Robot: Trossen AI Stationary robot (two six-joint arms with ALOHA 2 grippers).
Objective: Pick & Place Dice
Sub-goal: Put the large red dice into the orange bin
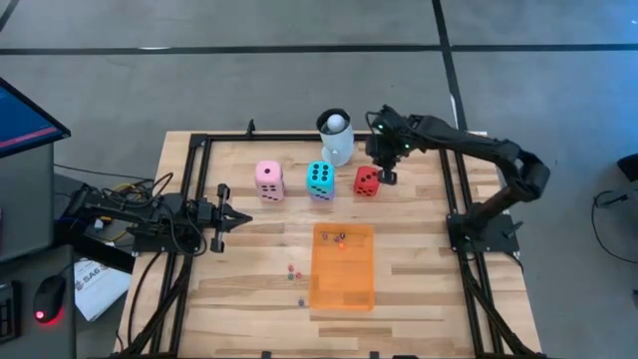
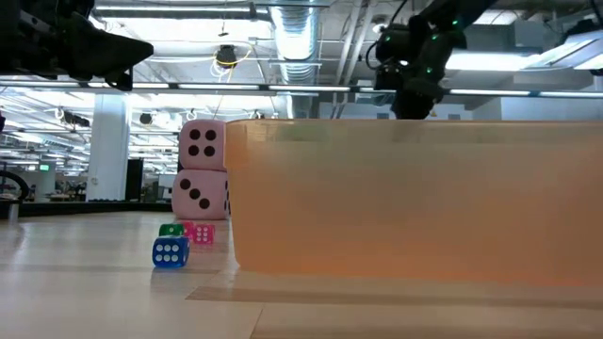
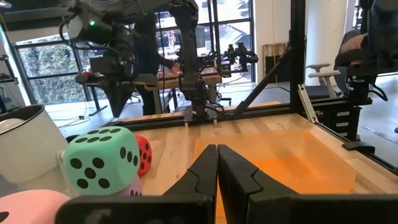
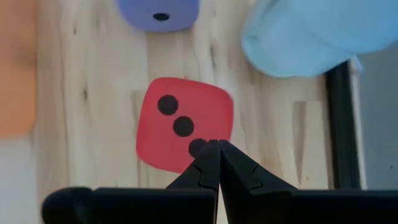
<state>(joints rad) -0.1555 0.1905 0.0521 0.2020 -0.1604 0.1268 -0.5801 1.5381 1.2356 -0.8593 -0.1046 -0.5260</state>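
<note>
The right claw (image 1: 385, 176) hung in the upper centre-right of the high view with its fingers pressed together and nothing between them, just beside the red die (image 1: 366, 180) and above it. In the right wrist view the closed fingertips (image 4: 214, 163) overlapped the lower edge of the red die (image 4: 185, 132), whose upper face showed three pips in a diagonal; whether the tips touched it could not be determined. The left claw (image 1: 239, 217) waited at the left of the desk (image 1: 239, 289), also fully closed and empty, pointing toward the centre. Three large dice stood in a row in the upper half of the high view: the pink die (image 1: 268, 180) at left, the teal die (image 1: 320, 179) in the middle and the red die at right. A purple die (image 4: 161, 12) lay under the teal one, its edge visible in the wrist views. The white mug (image 1: 336, 140) with a ball in it stood behind the row, near the teal and red dice. The orange bin stood at lower centre, with several tiny dice (image 1: 339, 237) near its upper edge. More small dice (image 1: 294, 270) lay on the bare wood just left of the bin. In the low view a small blue die (image 2: 171, 251) sat in front of the pink die (image 2: 200, 193).
</note>
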